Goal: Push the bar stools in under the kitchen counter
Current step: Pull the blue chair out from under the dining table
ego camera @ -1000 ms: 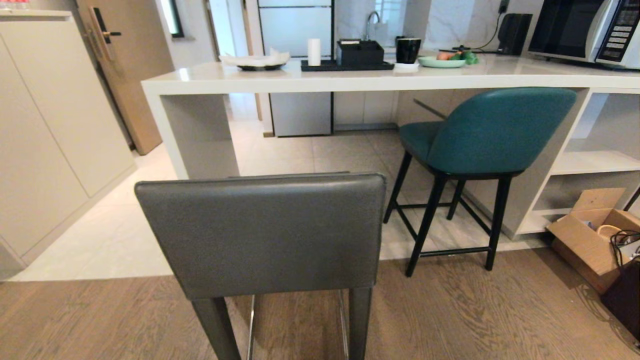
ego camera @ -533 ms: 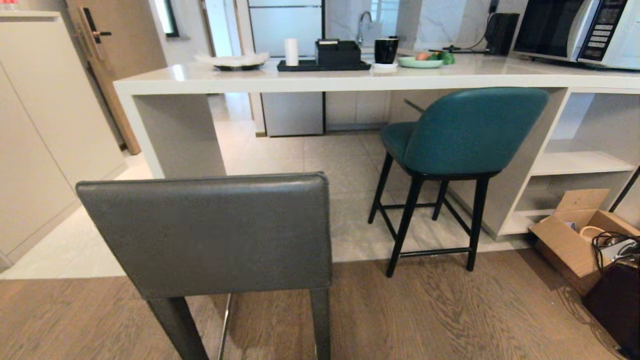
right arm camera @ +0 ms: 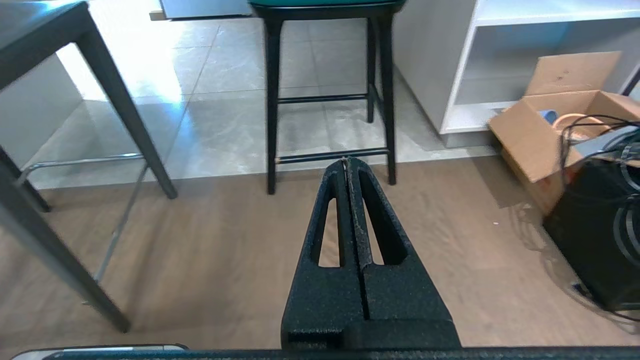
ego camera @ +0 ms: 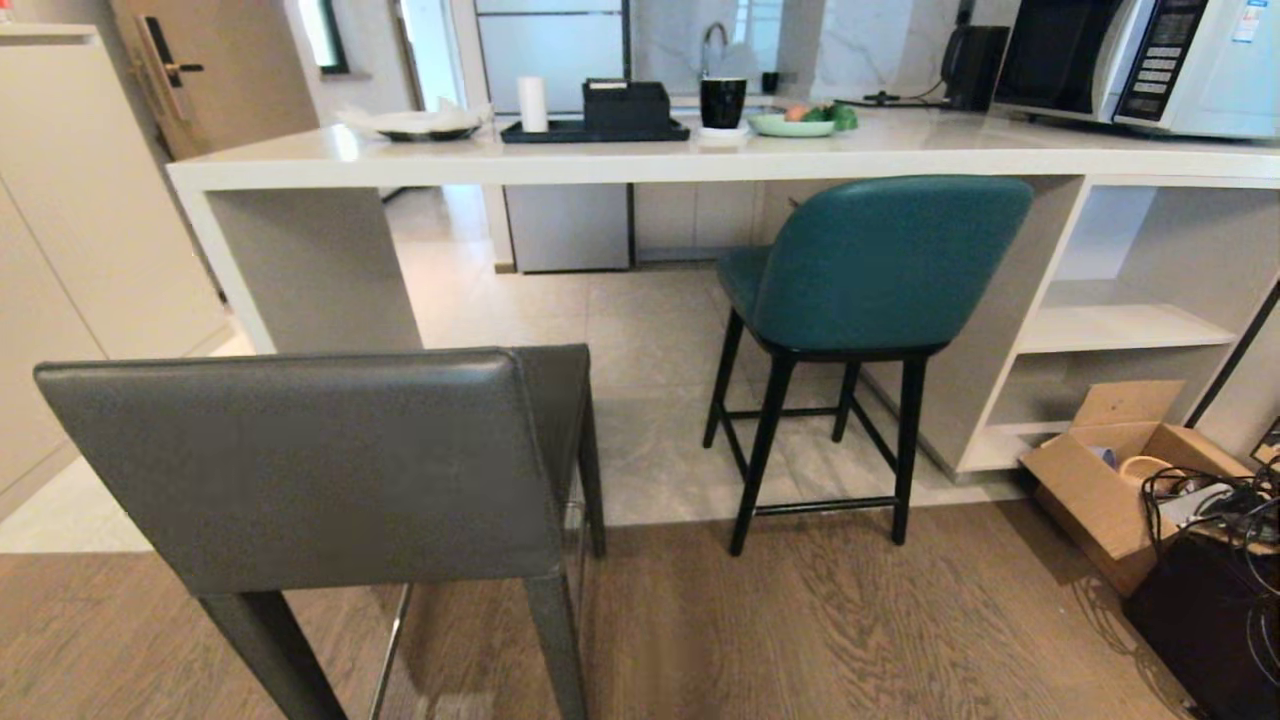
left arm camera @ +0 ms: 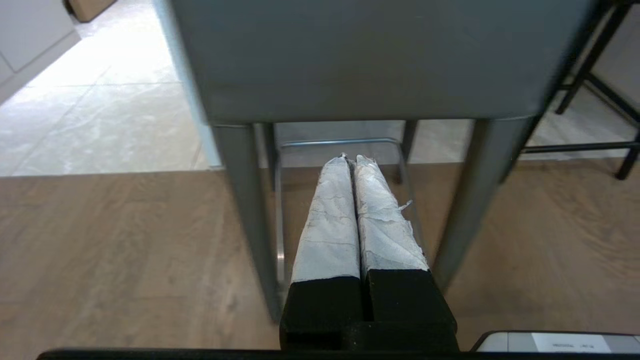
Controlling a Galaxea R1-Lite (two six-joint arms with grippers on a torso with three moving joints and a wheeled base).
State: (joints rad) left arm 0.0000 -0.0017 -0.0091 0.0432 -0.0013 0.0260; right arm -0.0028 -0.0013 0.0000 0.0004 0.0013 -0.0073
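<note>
A dark grey leather stool (ego camera: 300, 465) with matching grey legs stands on brown wood-grain flooring (ego camera: 900, 640), while a teal stool (ego camera: 885, 265) on black legs straddles the border between the wood and pale grey marbled tiles (ego camera: 640, 340). The glossy white counter (ego camera: 620, 160) carries a black tray (ego camera: 590, 130), a black mug (ego camera: 722, 102), a white roll (ego camera: 532, 104) and a pale green plate (ego camera: 790, 125) toward its far edge. A tan cardboard box (ego camera: 1110, 480) lies below the white shelves (ego camera: 1120, 330).
</note>
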